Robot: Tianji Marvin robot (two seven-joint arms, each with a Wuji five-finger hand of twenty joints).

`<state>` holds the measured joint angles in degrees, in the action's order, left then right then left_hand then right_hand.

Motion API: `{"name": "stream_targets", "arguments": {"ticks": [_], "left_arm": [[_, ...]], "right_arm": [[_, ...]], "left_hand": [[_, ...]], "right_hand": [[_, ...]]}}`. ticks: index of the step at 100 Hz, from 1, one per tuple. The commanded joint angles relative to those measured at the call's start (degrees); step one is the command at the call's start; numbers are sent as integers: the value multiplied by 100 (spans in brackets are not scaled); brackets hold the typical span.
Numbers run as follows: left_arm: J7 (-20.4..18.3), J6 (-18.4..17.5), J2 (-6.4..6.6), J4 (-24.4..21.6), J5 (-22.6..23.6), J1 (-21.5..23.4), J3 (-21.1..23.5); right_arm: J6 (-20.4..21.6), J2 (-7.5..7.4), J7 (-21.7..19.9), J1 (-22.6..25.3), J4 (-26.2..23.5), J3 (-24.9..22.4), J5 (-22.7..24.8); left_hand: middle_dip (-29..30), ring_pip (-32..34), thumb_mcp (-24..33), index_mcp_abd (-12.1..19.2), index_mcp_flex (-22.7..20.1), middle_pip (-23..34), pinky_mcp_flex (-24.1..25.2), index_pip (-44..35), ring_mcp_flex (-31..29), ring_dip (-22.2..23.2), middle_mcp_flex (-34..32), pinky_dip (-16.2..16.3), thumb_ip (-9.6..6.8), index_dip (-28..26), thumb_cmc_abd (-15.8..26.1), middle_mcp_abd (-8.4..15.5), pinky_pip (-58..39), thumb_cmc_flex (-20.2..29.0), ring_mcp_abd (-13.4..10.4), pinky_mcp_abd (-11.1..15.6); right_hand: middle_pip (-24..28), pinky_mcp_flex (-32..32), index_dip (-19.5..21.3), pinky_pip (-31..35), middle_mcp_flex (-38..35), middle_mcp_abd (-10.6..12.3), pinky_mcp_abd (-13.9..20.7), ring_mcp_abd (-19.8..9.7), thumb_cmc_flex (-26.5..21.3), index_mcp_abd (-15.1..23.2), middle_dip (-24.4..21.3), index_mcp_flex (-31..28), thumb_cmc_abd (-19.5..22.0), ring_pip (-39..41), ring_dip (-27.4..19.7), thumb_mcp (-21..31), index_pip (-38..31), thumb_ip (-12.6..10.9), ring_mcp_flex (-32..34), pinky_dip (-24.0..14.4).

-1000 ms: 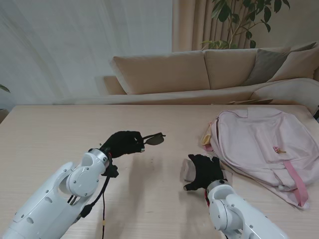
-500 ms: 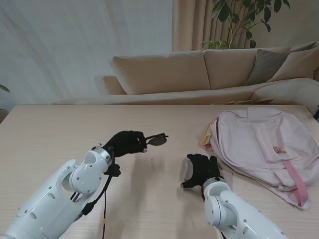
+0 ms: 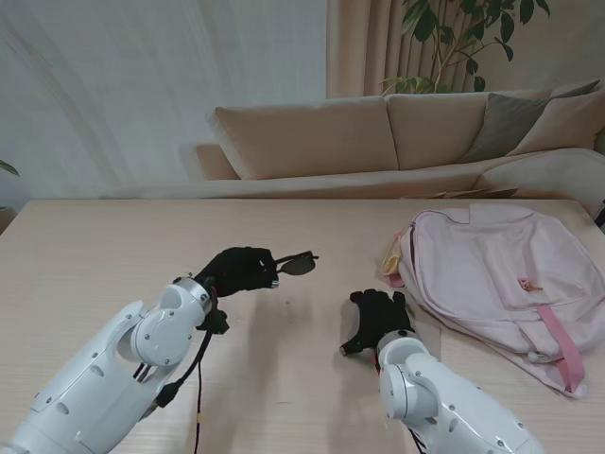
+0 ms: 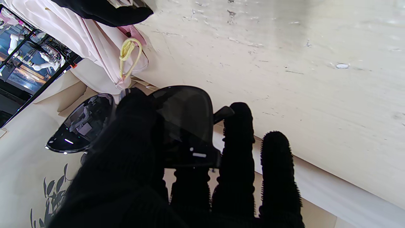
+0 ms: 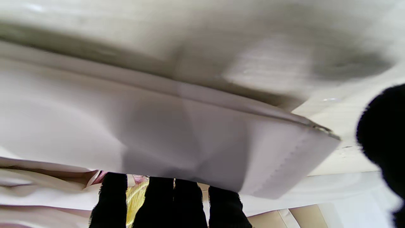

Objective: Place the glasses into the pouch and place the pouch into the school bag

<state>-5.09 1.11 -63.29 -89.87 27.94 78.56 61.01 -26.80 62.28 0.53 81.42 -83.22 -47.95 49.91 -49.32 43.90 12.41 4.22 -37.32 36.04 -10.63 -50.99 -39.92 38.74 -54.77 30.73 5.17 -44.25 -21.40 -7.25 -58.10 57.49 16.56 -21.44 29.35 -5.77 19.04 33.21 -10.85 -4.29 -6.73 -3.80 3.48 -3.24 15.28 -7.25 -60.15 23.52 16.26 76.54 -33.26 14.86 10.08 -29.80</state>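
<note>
Left hand (image 3: pixel 236 270) grips glasses (image 3: pixel 296 265) above table (image 3: pixel 95 255); right hand (image 3: pixel 376 317) is open at pouch (image 5: pixel 177 139), school bag (image 3: pixel 492 274) just beside its right.

The stand camera sits high behind the arms and looks down and forward over the worktop (image 3: pixel 113 246), with a sofa (image 3: pixel 378 132) beyond its far edge. It takes in both hands and the bag (image 3: pixel 492 274) at the right. The left wrist camera rides close behind its fingers (image 4: pixel 237 152), picture inverted, facing right across the worktop (image 4: pixel 300 63) toward the bag (image 4: pixel 95 38), which the stand view shares. The right wrist camera, also inverted, looks along its fingers (image 5: pixel 186 202) from very near, so the pouch (image 5: pixel 158 133) fills a blurred frame.
</note>
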Motion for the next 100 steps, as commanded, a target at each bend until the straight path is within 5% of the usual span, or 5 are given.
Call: {"name": "stream_targets", "arguments": {"ticks": [1, 29, 41, 79, 100], "left_arm": [[-66, -3, -17, -89, 31, 70, 28], [-9, 3, -24, -131, 53, 127, 51], [-23, -19, -21, -139, 45, 129, 68], [-35, -39, -18, -130, 39, 123, 56], [-33, -50, -21, -121, 29, 107, 49]], "right_arm": [[-1, 5, -142, 31, 86, 26, 3], [-105, -55, -426, -139, 161, 198, 90], [-169, -38, -394, -178, 213, 246, 32], [-273, 22, -169, -199, 377, 238, -63], [-422, 7, -349, -183, 261, 228, -184]], "left_hand": [[-149, 79, 328, 367, -62, 217, 69, -289, -127, 64, -171, 71, -38, -83, 409, 166, -205, 227, -68, 83], [-153, 74, 334, 384, -59, 208, 68, -294, -133, 60, -171, 69, -37, -80, 405, 178, -203, 218, -73, 84], [-155, 73, 339, 391, -58, 205, 78, -292, -130, 59, -173, 66, -36, -76, 402, 170, -195, 211, -68, 81], [-156, 65, 360, 391, -63, 194, 84, -293, -127, 54, -176, 63, -36, -75, 396, 169, -191, 209, -66, 79], [-159, 67, 361, 395, -57, 192, 78, -294, -137, 54, -177, 63, -31, -79, 395, 181, -193, 198, -76, 82]], "right_hand": [[98, -54, 52, -78, 62, 129, 74, -142, -201, 37, 47, 287, -267, 70, 43, 46, 11, 81, -178, -62], [-29, -3, 153, -18, 30, 153, 99, -145, -761, 77, -30, 265, -596, 114, 60, 110, 154, 51, -124, -11], [533, 14, 410, 148, 55, 132, 95, -105, -956, 74, 208, 249, -692, 286, 152, 147, -236, 29, -39, 110], [743, 37, 264, 351, 77, 51, 135, -40, -920, 18, 238, 234, -693, 427, 227, 164, -254, 39, -34, 389], [2227, 62, 403, 830, 175, -116, 121, 151, -1411, -21, 789, -78, -437, 983, 508, -27, -1289, -58, 335, 629]]}}
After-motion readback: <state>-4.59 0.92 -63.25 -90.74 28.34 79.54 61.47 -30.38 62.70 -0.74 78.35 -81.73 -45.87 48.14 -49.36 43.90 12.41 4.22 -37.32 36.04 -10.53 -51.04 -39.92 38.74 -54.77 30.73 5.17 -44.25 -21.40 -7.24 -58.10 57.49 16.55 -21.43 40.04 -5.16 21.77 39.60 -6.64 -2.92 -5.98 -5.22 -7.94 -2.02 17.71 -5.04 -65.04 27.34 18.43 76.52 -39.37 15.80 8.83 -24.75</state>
